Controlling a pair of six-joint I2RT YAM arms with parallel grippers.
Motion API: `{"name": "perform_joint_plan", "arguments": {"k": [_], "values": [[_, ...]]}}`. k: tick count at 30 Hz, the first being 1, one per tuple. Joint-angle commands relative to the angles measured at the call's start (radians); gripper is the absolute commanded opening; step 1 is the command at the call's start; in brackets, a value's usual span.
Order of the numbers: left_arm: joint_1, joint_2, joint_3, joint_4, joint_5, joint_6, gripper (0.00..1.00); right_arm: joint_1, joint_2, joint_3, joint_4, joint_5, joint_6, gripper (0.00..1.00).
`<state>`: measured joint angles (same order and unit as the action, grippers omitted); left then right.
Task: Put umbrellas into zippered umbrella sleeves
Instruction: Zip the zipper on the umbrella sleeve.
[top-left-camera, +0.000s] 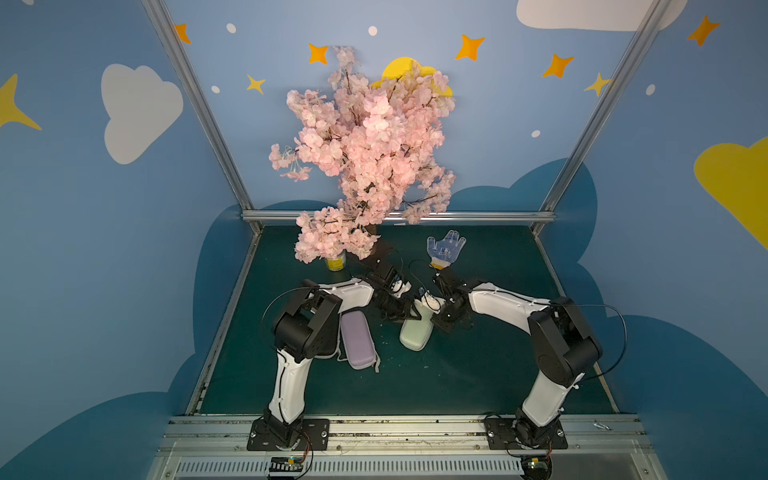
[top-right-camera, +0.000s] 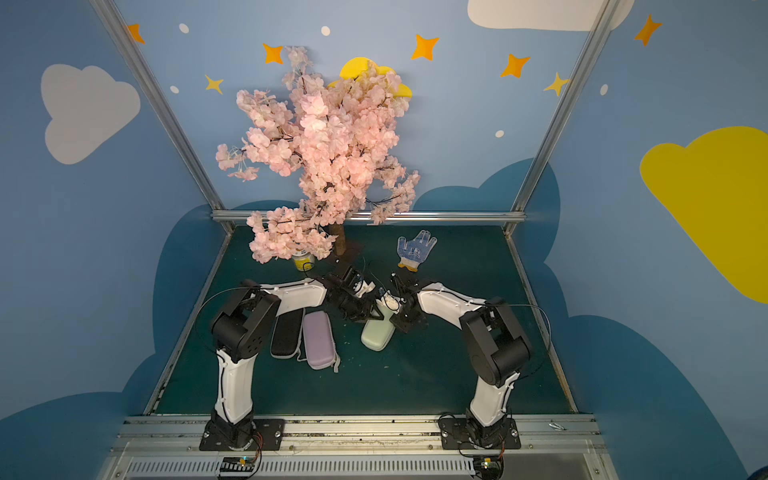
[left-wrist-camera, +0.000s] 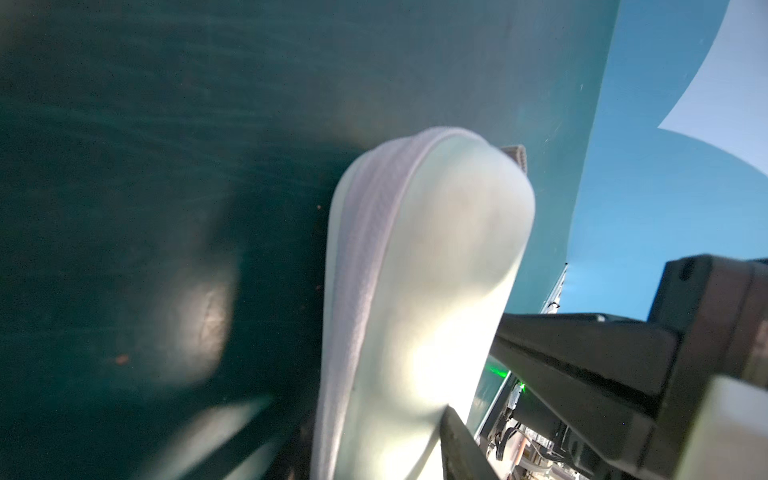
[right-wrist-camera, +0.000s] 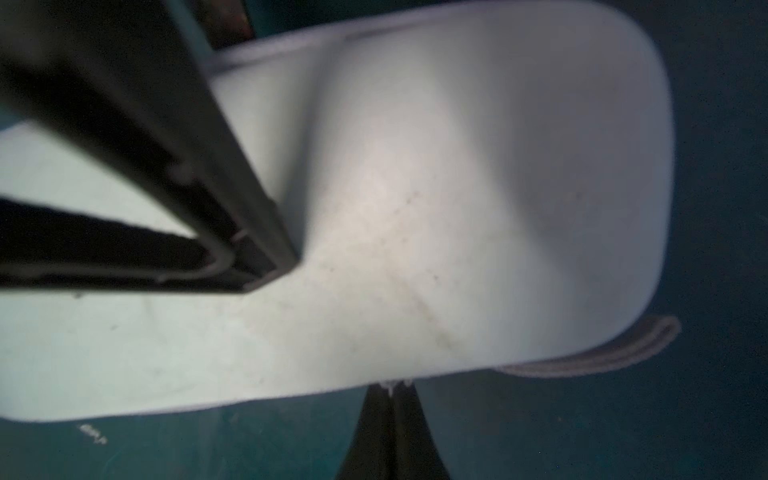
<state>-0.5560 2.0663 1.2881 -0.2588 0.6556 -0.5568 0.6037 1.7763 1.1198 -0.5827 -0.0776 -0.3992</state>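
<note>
The off-white sleeve (top-left-camera: 415, 334) (top-right-camera: 377, 336) lies zipped shut mid-table between both arms. My left gripper (top-left-camera: 412, 312) (left-wrist-camera: 386, 451) is part open across its far end; one black finger (left-wrist-camera: 457, 440) presses its shell. In the right wrist view my right gripper (right-wrist-camera: 390, 388) is shut at the sleeve's (right-wrist-camera: 457, 187) long edge, and a small pale zip tab shows between the tips. The lavender sleeve (top-left-camera: 357, 345) (top-right-camera: 318, 340) lies closed by the left arm. The black sleeve (top-right-camera: 286, 332) lies beside it. No umbrellas are in view.
A white-and-blue dotted glove (top-left-camera: 444, 249) lies at the back right. A pink blossom tree (top-left-camera: 365, 158) and a yellow can (top-left-camera: 336, 262) stand at the back. The off-white sleeve's grey strap (right-wrist-camera: 602, 353) trails off its end. Metal rails edge the green table (top-left-camera: 478, 374).
</note>
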Motion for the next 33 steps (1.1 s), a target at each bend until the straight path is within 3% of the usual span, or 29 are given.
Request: {"name": "perform_joint_plan", "arguments": {"k": [1, 8, 14, 23, 26, 33], "values": [[0.007, 0.047, -0.063, -0.014, -0.157, -0.051, 0.45, 0.007, -0.016, 0.040, -0.010, -0.096, 0.023, 0.00], [0.025, 0.016, -0.107, 0.008, -0.167, -0.077, 0.43, 0.022, -0.020, 0.032, -0.038, -0.082, 0.058, 0.00], [0.006, -0.031, -0.244, 0.149, -0.243, -0.223, 0.35, 0.087, -0.055, -0.025, -0.067, -0.025, 0.132, 0.00], [-0.059, -0.034, -0.302, 0.228, -0.326, -0.360, 0.35, 0.196, -0.114, -0.075, -0.057, -0.113, 0.231, 0.00], [-0.064, -0.031, -0.335, 0.266, -0.337, -0.409, 0.34, 0.258, -0.131, -0.058, -0.076, -0.085, 0.246, 0.00], [-0.067, -0.054, -0.407, 0.341, -0.387, -0.499, 0.34, 0.295, -0.104, -0.035, -0.147, -0.158, 0.343, 0.00]]}}
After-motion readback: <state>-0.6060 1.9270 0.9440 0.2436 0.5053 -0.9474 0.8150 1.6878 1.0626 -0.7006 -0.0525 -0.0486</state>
